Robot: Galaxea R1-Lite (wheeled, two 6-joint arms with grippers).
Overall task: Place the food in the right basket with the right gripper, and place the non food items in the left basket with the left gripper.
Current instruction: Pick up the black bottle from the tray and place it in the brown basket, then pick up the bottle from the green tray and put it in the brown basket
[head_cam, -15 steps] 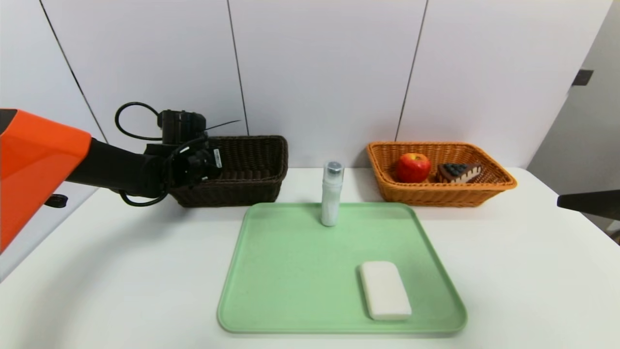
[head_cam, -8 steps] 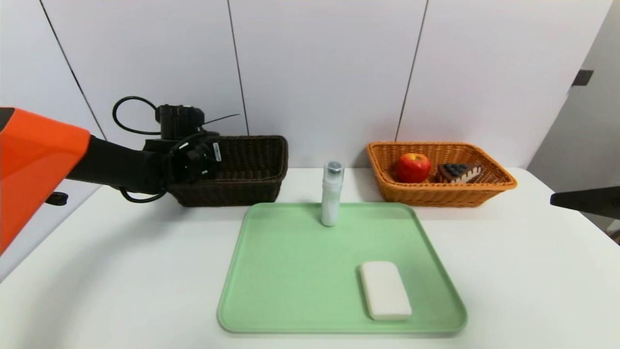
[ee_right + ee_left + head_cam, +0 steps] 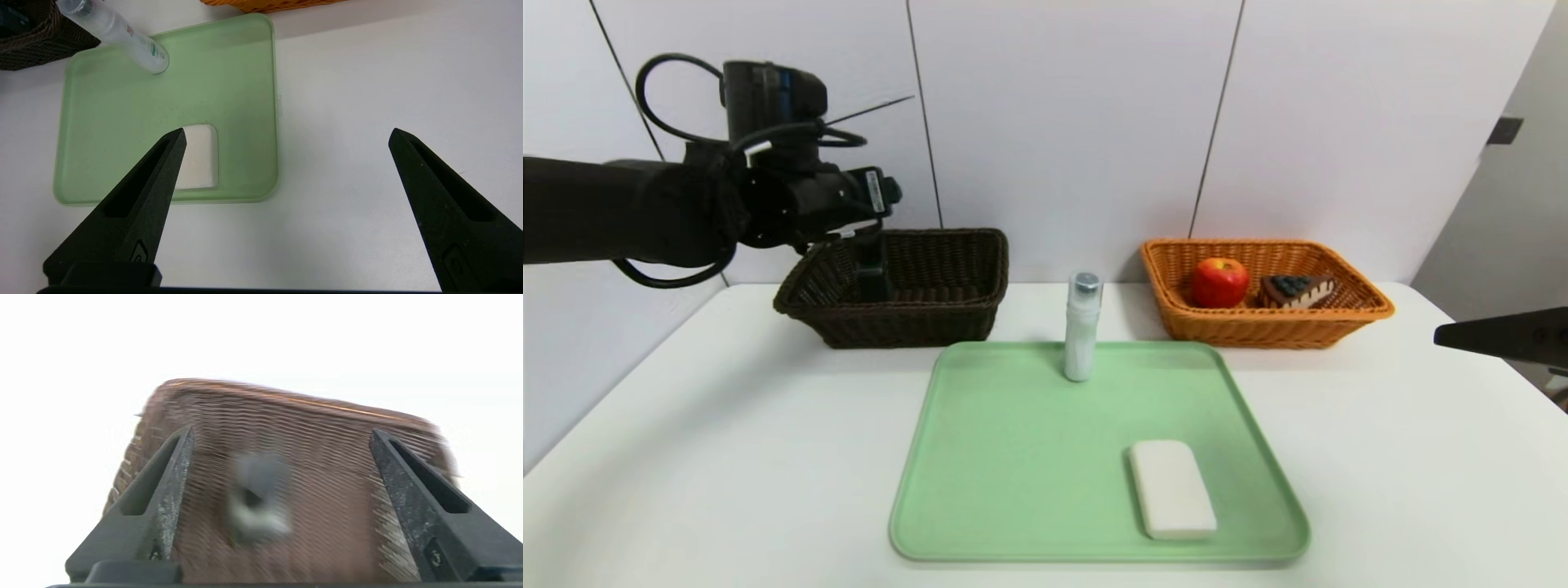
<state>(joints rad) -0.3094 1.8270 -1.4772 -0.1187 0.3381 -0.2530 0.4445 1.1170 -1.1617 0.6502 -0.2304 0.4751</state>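
White desk (image 3: 727, 457) below, the left gripper (image 3: 282, 498) has risen above the dark basket (image 3: 947, 282), jaws now spread, a small dark item (image 3: 872, 278) released inside. Bottle (image 3: 1083, 327) and soap (image 3: 1172, 488) remain on the green tray (image 3: 1013, 457); the right gripper (image 3: 286, 204) waits open.

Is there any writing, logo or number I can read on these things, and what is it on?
Nothing here can be read.
Bottle: small red and green print on its side, too small to read.
Left gripper: a white label on the wrist above it, too small to read.
Right gripper: a small embossed mark near each finger's base, not legible.
Soap, tray, baskets: no text seen.
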